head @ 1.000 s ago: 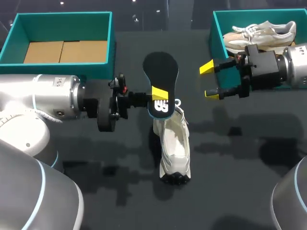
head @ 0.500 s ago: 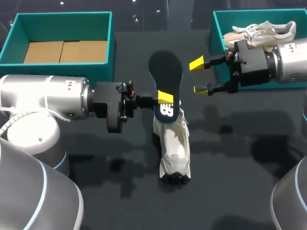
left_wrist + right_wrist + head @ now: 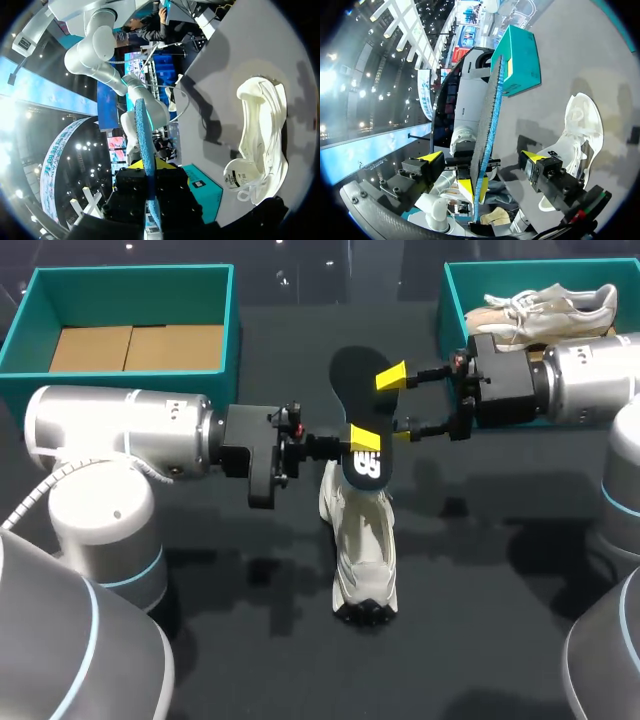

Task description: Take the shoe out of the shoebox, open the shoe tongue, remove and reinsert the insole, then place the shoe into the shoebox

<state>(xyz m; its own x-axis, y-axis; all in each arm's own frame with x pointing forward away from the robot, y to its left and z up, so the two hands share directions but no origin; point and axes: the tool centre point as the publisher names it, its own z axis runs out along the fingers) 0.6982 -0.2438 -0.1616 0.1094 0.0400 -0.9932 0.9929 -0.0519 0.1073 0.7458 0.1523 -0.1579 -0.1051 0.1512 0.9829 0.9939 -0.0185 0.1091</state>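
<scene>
- The dark table (image 3: pixel 500 620) holds two boxes and one shoe.
- The left arm (image 3: pixel 120 430) comes in from the left side and reaches to the middle of the table.
- The right arm (image 3: pixel 590 380) comes in from the right side, in front of the right box, and reaches to the middle too.
- The left box (image 3: pixel 130 278) is blue-green and sits at the far left. It has brown cardboard (image 3: pixel 135 345) on its floor.
- The right box (image 3: pixel 447 310) is blue-green too and sits at the far right. A pale shoe (image 3: pixel 545 310) lies inside it.
- The white shoe (image 3: pixel 365 550) lies on the table in the middle, out of both boxes. Its toe points to the far side.
- The insole (image 3: pixel 355 390) is out of the white shoe and up in the air. It is black on the side we see. One end is over the far end of the white shoe, and the rest points to the far side.
- The left gripper (image 3: pixel 362 445) is clamped tight on the end of the insole that has the white mark.
- The right gripper (image 3: pixel 397 405) has its fingers wide apart. It is just right of the insole. From its own camera, the thin edge of the insole stands between the two yellow tips, and they do not pinch it.
</scene>
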